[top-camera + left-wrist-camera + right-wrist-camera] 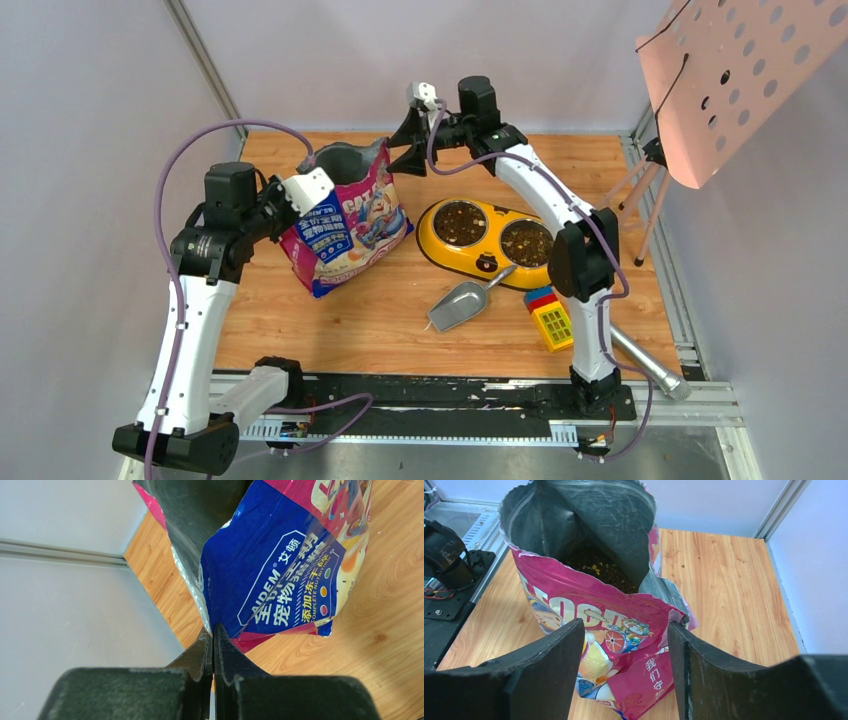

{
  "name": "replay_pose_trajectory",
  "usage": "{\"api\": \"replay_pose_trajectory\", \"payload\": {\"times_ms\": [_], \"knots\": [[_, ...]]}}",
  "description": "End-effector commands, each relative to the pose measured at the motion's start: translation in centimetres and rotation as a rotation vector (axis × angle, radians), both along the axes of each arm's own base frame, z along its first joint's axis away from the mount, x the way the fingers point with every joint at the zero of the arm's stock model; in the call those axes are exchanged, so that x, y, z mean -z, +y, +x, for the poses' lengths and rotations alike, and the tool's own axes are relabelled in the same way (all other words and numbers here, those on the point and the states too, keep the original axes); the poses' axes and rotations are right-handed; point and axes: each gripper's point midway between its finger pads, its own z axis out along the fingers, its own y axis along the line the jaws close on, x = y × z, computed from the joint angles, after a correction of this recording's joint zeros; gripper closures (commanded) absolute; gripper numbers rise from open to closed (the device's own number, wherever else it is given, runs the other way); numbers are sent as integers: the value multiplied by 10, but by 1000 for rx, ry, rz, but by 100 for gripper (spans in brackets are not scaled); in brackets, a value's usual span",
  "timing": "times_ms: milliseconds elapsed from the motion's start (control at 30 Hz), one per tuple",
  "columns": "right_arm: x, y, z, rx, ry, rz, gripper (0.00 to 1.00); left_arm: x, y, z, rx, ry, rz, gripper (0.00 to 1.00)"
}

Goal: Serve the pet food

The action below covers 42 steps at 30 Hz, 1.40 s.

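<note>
L gripper (pixel 213 632) pinches bag (pixel 280 570) w/ kibble (pixel 599 570).

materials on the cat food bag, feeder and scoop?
Cat food bag: glossy printed plastic film, silvery foil-like inner edge, creased. Double-bowl feeder: shiny yellow, likely moulded plastic. Scoop: matte grey, probably metal, possibly plastic.

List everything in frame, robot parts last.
cat food bag: 1, blue and magenta, table left-centre, top open
kibble: many, dark brown, inside bag and in both feeder bowls
feeder: 1, yellow, double-bowl, table centre-right
scoop: 1, grey metal, in front of feeder
toy blocks: small cluster, yellow, blue, red, right of scoop
cylinder: 1, silver, near right corner
perforated panel: 1, pink, upper right
table: 1, wood
left gripper: 1, black, shut on bag's edge
right gripper: 1, black, open, at bag's top
</note>
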Motion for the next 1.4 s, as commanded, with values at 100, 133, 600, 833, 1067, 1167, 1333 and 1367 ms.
{"api": "replay_pose_trajectory", "payload": {"times_ms": [100,133,600,833,1067,1167,1333,1367], "knots": [[-38,-8,-9,20,-36,50,43,-64,-4,19,18,-234,-27,100],[-37,-14,-13,34,-33,42,43,-66,-4,19,17,-238,-26,100],[-17,-3,17,128,-46,48,34,-69,-15,17,46,-211,-85,100],[-28,16,17,24,-74,119,41,-69,-11,14,46,-209,-51,100],[-34,13,-12,-134,-18,112,76,-70,-3,18,28,-216,-1,100],[-34,7,-18,-136,11,100,100,-69,4,19,12,-220,42,100],[-56,-17,-35,-65,29,96,100,-84,45,20,-112,-204,3,100],[-59,-22,-39,-49,31,91,100,-81,53,23,-113,-180,9,100]]}}
